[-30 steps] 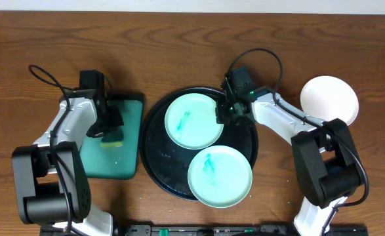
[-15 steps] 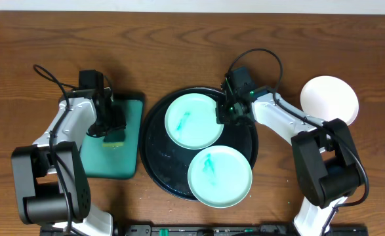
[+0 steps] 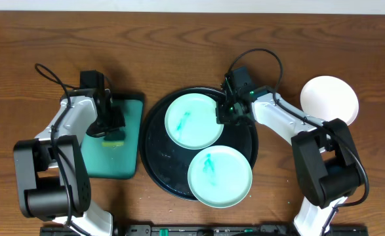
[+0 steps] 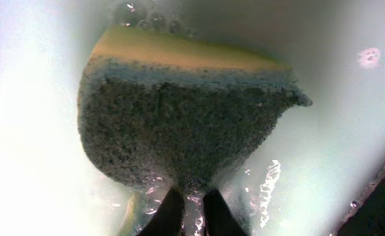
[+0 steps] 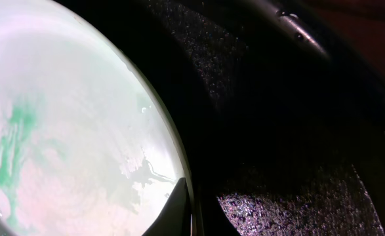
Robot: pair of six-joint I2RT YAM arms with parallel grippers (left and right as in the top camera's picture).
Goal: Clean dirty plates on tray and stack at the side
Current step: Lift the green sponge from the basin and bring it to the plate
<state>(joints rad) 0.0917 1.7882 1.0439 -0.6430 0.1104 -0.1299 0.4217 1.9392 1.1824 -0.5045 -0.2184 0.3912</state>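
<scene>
The black tray (image 3: 154, 141) holds two mint-green plates with teal stains, a far one (image 3: 193, 120) and a near one (image 3: 220, 176). A white plate (image 3: 330, 99) lies on the table at the right. My right gripper (image 3: 226, 115) is shut on the right rim of the far plate (image 5: 67, 131); one finger (image 5: 174, 211) lies on top of the rim and the other is under it. My left gripper (image 3: 112, 128) is shut on a yellow and dark green sponge (image 4: 179, 124), pinching its far edge, low over the green tray (image 3: 107, 164).
The green rectangular tray looks wet and pale in the left wrist view (image 4: 349, 118). The black tray's wet floor and raised rim (image 5: 297, 39) lie right of the held plate. Both arms' cables arch over the far half of the table.
The left gripper and the sponge have shifted very slightly toward the far side of the green tray. The right arm and the plates have not moved.
</scene>
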